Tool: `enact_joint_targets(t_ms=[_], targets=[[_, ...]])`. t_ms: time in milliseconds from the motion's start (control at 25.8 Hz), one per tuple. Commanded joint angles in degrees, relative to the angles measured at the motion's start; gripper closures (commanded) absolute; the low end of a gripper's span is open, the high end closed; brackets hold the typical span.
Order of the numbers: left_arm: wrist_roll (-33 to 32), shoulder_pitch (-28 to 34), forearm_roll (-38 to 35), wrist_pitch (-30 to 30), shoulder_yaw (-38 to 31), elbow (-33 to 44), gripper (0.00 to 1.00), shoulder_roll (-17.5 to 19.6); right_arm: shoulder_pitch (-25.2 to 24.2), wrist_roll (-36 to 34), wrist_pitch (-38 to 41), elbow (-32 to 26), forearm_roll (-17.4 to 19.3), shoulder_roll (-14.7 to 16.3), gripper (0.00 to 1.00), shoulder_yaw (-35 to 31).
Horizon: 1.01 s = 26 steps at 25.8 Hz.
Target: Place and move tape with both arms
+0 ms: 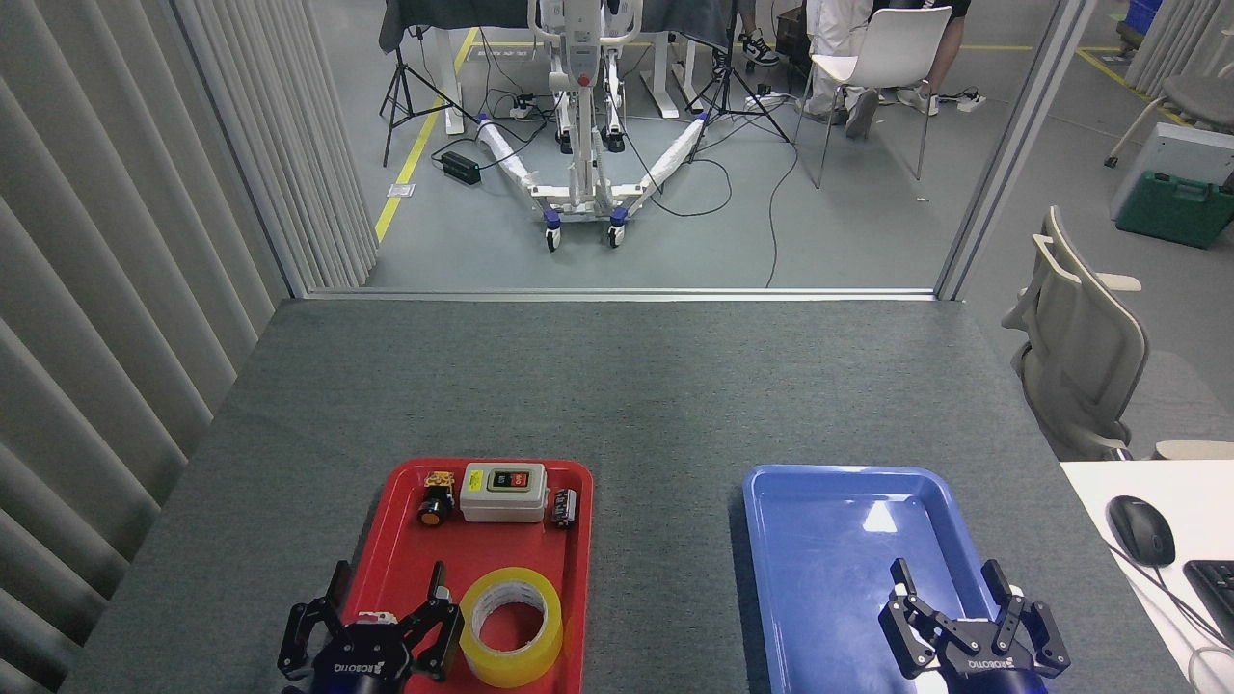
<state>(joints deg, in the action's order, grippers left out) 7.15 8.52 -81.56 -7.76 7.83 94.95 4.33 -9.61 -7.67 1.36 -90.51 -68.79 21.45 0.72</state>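
Tape (511, 627) lies flat in the near right part of the red tray (405, 549), just beside your left gripper (386, 598), whose fingers stand spread and hold nothing. Shift that gripper right so one finger drops into the core and one outside the wall, then close. Your right gripper (950, 598), also splayed and empty, hangs over the blue tray (819, 540); leave it clear.

Left pincer (388, 588), right pincer (950, 585) agape
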Motion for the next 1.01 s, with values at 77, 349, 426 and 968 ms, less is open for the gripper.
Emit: enact_joint_targets(t_ms=[77, 349, 426, 968], targets=[[-0.3, -0.7, 0.52, -0.06, 0.08, 0.06, 0.0, 0.15, -0.5, -0.16, -0.4, -0.37, -0.21, -0.44, 0.0, -0.1], [-1.09, -1.31, 1.32, 0.11, 0.08, 0.06, 0.0, -1.96, -1.56, -0.33, -0.4, -1.95, -0.12, -0.61, 0.0, -1.25], [-3.81, -2.89, 1.49, 0.55, 0.17, 0.32, 0.0, -2.57, -1.56, -0.51, -0.4, -1.95, -0.21, -0.61, 0.0, -1.33], [-62.35, -20.47, 17.66, 1.25, 2.46, -0.12, 0.0, 2.7, -1.82, -0.6, 0.13, -1.95, -1.7, -0.79, 0.0, -2.92]])
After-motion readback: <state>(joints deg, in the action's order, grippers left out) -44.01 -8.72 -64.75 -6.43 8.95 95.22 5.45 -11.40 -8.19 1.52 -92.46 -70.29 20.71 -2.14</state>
